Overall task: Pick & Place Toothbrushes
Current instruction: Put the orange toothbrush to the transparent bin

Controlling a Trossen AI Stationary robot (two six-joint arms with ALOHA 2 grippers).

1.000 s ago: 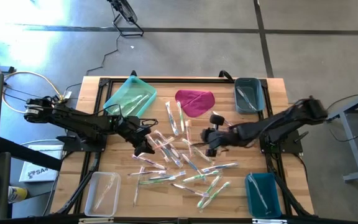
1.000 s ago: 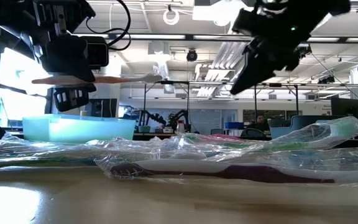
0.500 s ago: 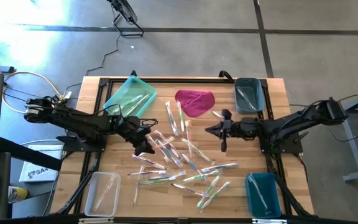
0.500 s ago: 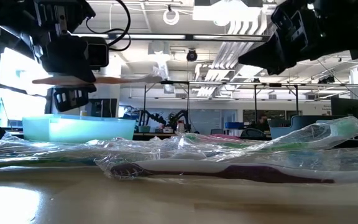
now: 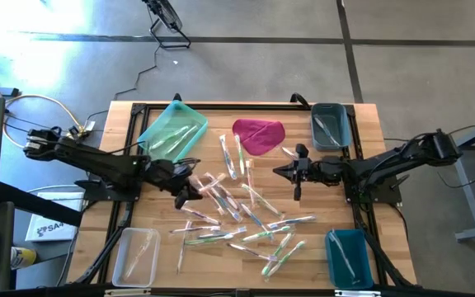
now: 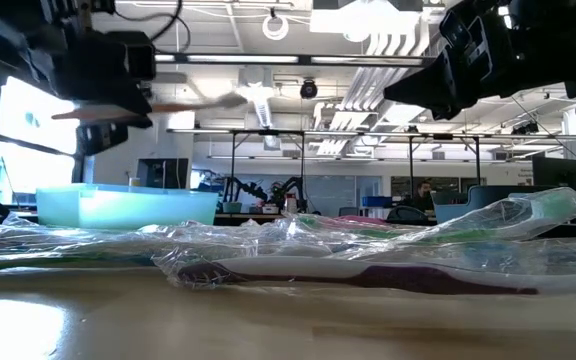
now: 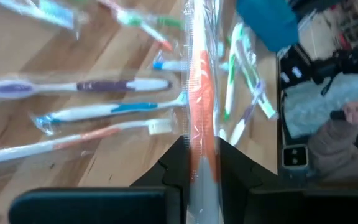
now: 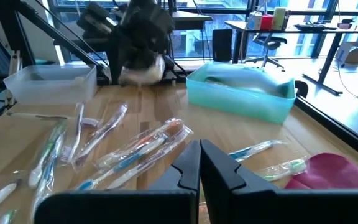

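Note:
Several wrapped toothbrushes lie scattered on the middle of the wooden table. My left gripper hangs over the pile's left edge, shut on one orange-handled toothbrush in a clear wrapper. In the low view that toothbrush shows high above the table. My right gripper hovers right of the pile, shut with nothing in it, pointing about level toward the table's left. In its own view its fingers are closed together above the wood. My left gripper pinches the toothbrush's orange handle through its wrapper between the two fingers. The fingers come from the table's left, slanting a little downward. The brush sticks out ahead past the fingertips, lifted clear of the table and roughly level.
A light teal bin stands at the far left and a grey-blue bin at the far right. A clear bin stands near left, a dark teal bin near right. A magenta cloth lies at the far middle.
My right gripper has risen and tipped from pointing down to about level, then kept still. My left gripper has stayed nearly in place with the orange toothbrush, which stays roughly level.

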